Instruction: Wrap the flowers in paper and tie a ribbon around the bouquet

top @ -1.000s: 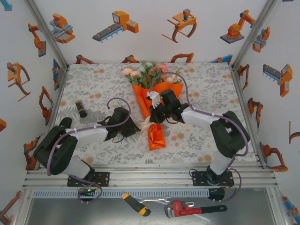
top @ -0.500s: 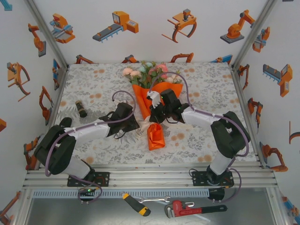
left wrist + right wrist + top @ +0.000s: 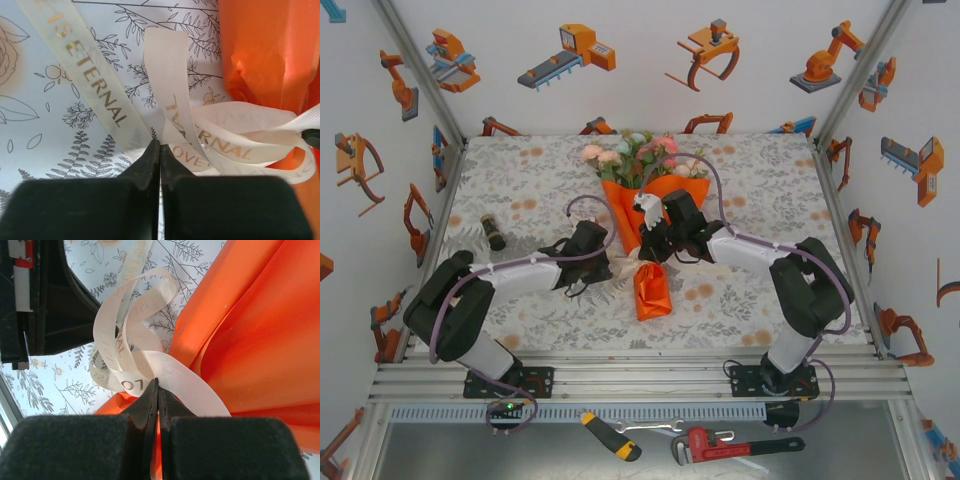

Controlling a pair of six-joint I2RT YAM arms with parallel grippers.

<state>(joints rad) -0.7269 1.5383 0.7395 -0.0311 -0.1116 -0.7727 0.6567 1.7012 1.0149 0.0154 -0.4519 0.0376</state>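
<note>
The bouquet lies mid-table: pink, peach and white flowers point(image 3: 640, 152) at the far end, the orange paper point(image 3: 653, 290) tapering toward me as a cone. The cream ribbon point(image 3: 637, 264), lettered in gold, is looped round the cone's narrow part. My left gripper point(image 3: 615, 263) sits just left of that waist. Its jaws are shut, and two ribbon point(image 3: 95, 85) strands run into my left gripper's tips point(image 3: 160, 142) beside the paper point(image 3: 265, 55). My right gripper point(image 3: 649, 248) comes in from the right and is shut on a ribbon point(image 3: 195, 385) loop against the paper point(image 3: 250, 330); its tips point(image 3: 158, 383) pinch it.
A small dark cylinder point(image 3: 494, 232) lies on the floral tablecloth point(image 3: 760, 180) at the left. A screwdriver point(image 3: 610, 435) and a red pipe wrench point(image 3: 730, 443) lie on the ledge in front of the arm bases. Walls close in the table on three sides.
My left gripper has closed beside the bouquet's waist. The right gripper and the bouquet have stayed put.
</note>
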